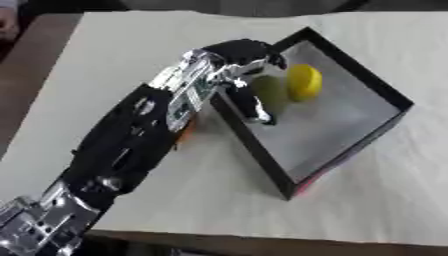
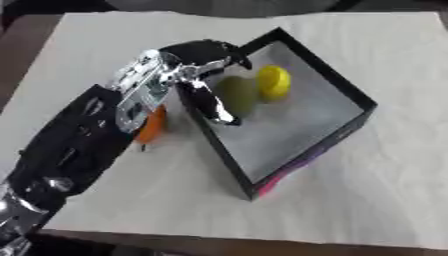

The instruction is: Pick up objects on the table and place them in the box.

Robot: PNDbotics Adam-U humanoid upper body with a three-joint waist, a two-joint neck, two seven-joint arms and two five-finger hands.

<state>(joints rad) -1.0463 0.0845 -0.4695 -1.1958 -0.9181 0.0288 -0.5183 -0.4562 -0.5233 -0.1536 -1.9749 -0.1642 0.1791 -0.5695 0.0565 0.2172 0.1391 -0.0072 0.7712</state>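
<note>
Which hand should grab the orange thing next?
Left, probably. The left hand is over the box rim, fingers relaxed, holding nothing, and the orange thing lies right beside that arm outside the box. The right hand shows in neither view.

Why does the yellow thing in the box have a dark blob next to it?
In both eye views the blob is probably a dark green ball in the box, lying beside the yellow thing; both views are blurry, so edges smear.
</note>
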